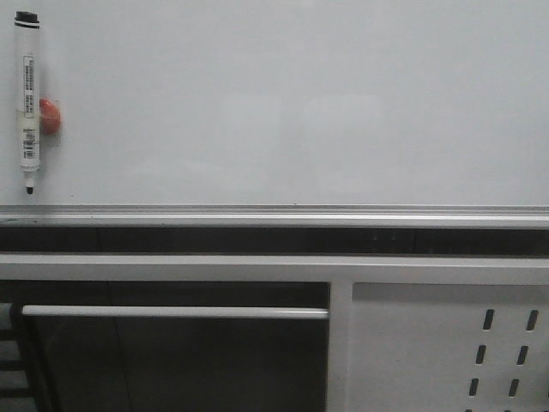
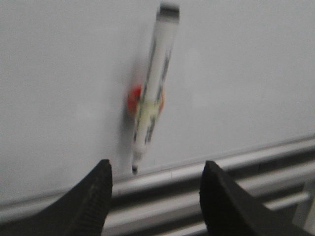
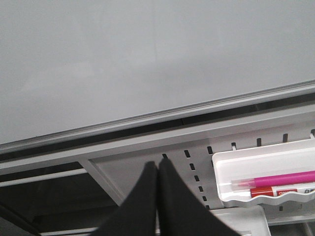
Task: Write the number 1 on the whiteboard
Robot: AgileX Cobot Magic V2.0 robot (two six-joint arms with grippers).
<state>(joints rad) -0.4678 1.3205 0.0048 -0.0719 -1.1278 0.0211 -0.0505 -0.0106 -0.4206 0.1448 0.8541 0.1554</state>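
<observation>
Whiteboard [image 1: 300, 103] fills the upper front view, blank, its silver strip [image 1: 274, 210] beneath; a white marker [image 1: 28, 99] hangs upright at ten o'clock on a red magnet [image 1: 50, 116]. Left wrist view: the left tool [image 2: 156, 182] stands apart, empty, just short of the blurred marker [image 2: 152, 93]. Right wrist view: the right tool [image 3: 157, 169] is pressed together over the slotted panel [image 3: 147, 157]; a white tray [image 3: 261, 164] at four o'clock holds a pink pen [image 3: 275, 180].

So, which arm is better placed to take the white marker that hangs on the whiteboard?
The left. Its open gripper faces the white black-tipped marker on the glossy pale whiteboard. The right gripper is shut and sees only a white tray with other pens.
</observation>
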